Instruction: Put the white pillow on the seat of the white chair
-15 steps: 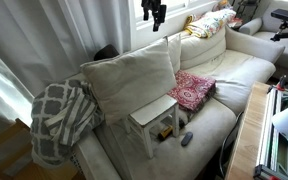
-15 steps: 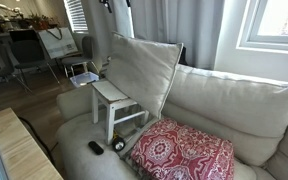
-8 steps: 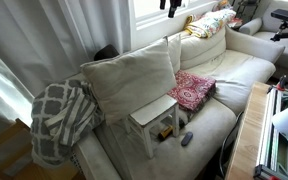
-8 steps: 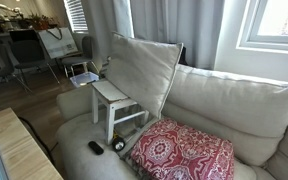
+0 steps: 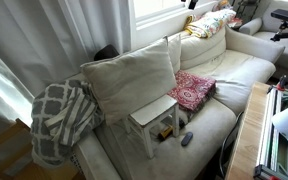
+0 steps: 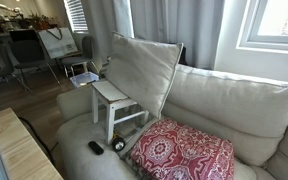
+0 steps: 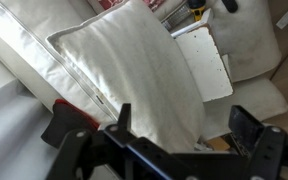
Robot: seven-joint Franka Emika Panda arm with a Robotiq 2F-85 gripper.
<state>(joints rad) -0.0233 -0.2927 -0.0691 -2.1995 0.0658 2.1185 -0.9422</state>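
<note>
The white pillow (image 5: 129,80) stands upright against the sofa back, right behind the white chair (image 5: 154,112). Both also show in the exterior view from the sofa's other end, pillow (image 6: 139,68) and chair (image 6: 111,95). The chair stands on the sofa cushion and its seat is bare. In the wrist view the pillow (image 7: 134,70) lies far below, with the chair seat (image 7: 204,60) beside it. My gripper (image 7: 184,125) is open and empty, high above them. Only its tip shows at the top edge of an exterior view (image 5: 192,3).
A red patterned cushion (image 5: 192,90) lies on the sofa beside the chair. A grey-white lattice blanket (image 5: 59,120) hangs over the sofa arm. A dark remote (image 5: 187,139) lies near the sofa's front edge. A wooden table (image 6: 19,150) stands in front.
My gripper has risen and moved right along the window, almost leaving the top of the exterior view. The pillow and chair have not moved.
</note>
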